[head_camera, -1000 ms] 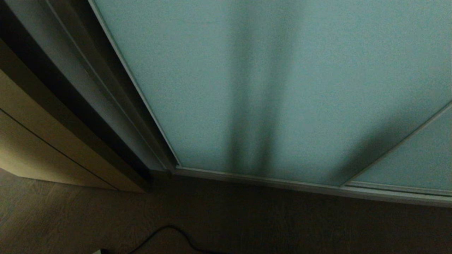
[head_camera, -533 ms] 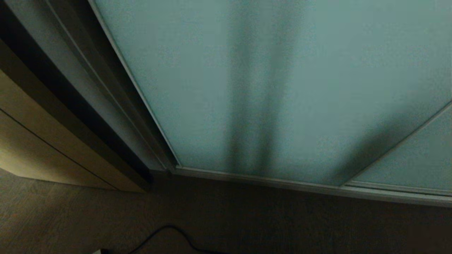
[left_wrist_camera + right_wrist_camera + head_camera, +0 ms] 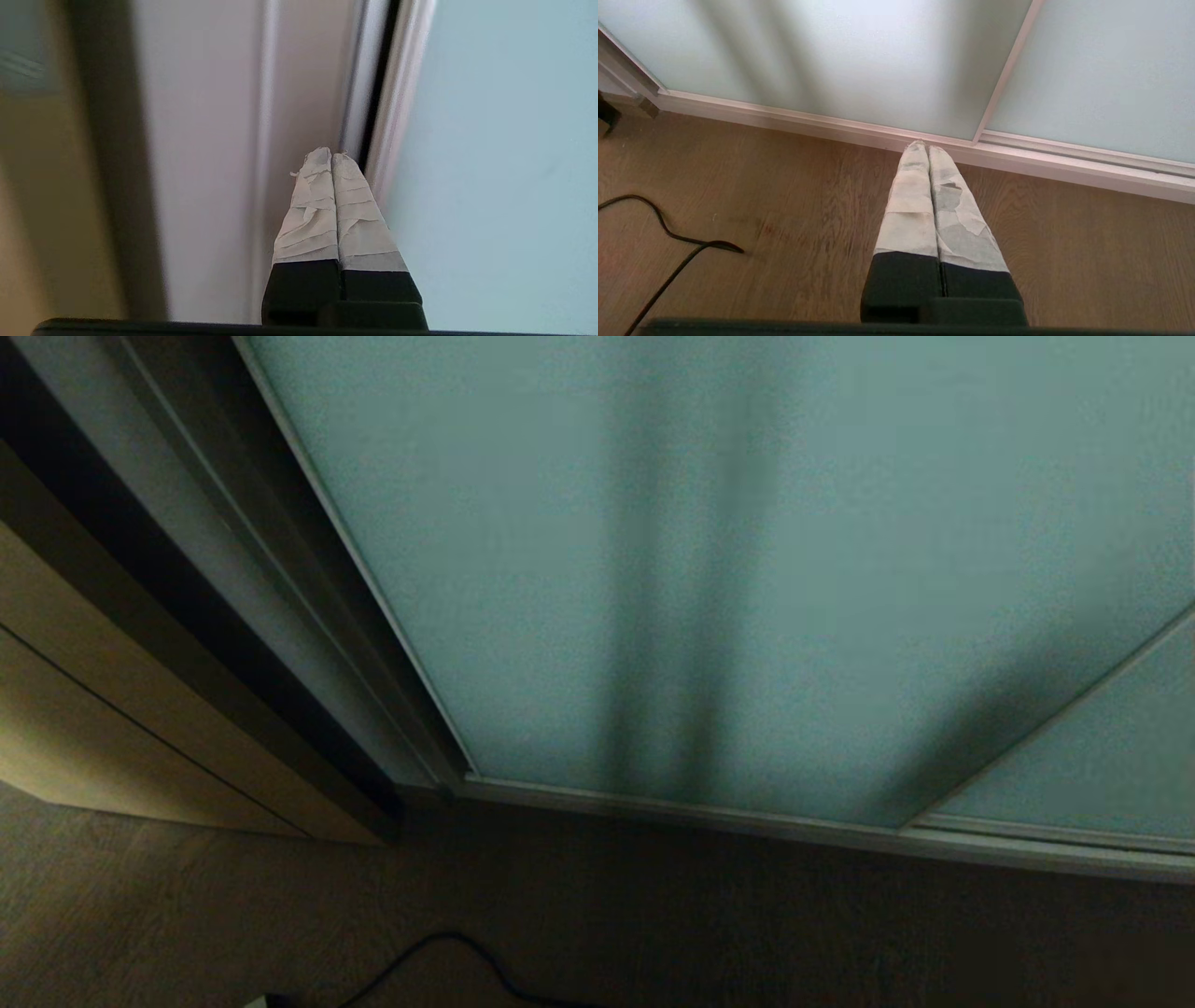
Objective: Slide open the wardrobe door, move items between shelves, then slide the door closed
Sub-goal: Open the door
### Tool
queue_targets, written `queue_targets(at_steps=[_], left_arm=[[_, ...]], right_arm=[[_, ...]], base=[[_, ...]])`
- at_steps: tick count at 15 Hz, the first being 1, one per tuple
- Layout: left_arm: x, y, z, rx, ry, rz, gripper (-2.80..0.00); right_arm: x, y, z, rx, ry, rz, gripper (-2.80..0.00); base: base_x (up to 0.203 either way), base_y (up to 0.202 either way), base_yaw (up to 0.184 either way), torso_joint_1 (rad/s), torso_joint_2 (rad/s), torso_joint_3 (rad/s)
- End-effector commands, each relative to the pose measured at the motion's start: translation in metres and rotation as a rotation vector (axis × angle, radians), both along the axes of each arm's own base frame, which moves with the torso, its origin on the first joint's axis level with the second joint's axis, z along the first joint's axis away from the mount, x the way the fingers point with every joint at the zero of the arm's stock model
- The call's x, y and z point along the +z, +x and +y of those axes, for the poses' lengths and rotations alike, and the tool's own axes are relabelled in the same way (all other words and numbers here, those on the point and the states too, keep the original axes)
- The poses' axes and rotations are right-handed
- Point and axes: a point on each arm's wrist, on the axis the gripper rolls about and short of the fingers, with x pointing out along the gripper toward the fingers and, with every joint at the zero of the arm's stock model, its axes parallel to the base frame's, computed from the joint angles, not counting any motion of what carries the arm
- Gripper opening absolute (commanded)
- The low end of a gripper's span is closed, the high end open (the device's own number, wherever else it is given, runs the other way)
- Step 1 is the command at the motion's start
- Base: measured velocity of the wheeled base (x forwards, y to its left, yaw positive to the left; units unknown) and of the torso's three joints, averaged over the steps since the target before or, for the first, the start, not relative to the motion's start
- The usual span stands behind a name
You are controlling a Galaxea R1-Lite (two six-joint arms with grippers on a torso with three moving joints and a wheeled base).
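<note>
Head view: the sliding wardrobe door (image 3: pixel 747 569) is shown shut, its frosted blue-green panel filling the frame from 10 o'clock to 3 o'clock. A second frosted panel (image 3: pixel 1102 765) is seen at 4 o'clock behind a thin frame strip. A beige cabinet front (image 3: pixel 84 709) is located at 9 o'clock. A dark cable (image 3: pixel 448 961) is laid on the wooden floor (image 3: pixel 747 924) at 6 o'clock. No gripper is shown in this view.

Left wrist view: the left gripper (image 3: pixel 331 156) is seen with its 2 taped fingers pressed together and nothing held. Its tips are pointed at the silver-white door frame edge (image 3: pixel 397 116), just beside the dark gap; contact cannot be confirmed.

Right wrist view: the right gripper (image 3: pixel 928 147) is seen fully closed and empty, hanging above the floor with its tips directed toward the bottom track (image 3: pixel 1064 163).
</note>
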Motion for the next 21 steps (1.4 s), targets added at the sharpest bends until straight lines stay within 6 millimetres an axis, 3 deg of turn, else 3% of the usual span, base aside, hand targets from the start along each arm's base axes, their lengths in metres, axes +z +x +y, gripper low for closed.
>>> queue_targets(at_steps=[1, 7, 12, 17, 21], left_arm=[[-0.006, 0.021, -0.005, -0.017, 0.0, 0.031, -2.8], [-0.002, 0.061, -0.008, -0.01, -0.008, 0.032, -2.8], [-0.012, 0.079, -0.009, -0.022, 0.001, 0.066, -2.8], [-0.007, 0.104, -0.011, -0.023, 0.001, 0.051, -2.8], [-0.01, 0.11, -0.015, -0.074, 0.032, 0.092, -2.8]], right_arm=[[0.0, 0.0, 0.0, 0.0, 0.0, 0.0, -2.8], [0.0, 0.0, 0.0, 0.002, 0.0, 0.0, -2.8], [0.0, 0.0, 0.0, 0.001, 0.0, 0.0, -2.8], [0.0, 0.0, 0.0, 0.0, 0.0, 0.0, -2.8], [0.0, 0.0, 0.0, 0.0, 0.0, 0.0, -2.8]], base=[[0.0, 0.0, 0.0, 0.0, 0.0, 0.0], [0.0, 0.0, 0.0, 0.0, 0.0, 0.0], [0.0, 0.0, 0.0, 0.0, 0.0, 0.0], [0.0, 0.0, 0.0, 0.0, 0.0, 0.0], [0.0, 0.0, 0.0, 0.0, 0.0, 0.0]])
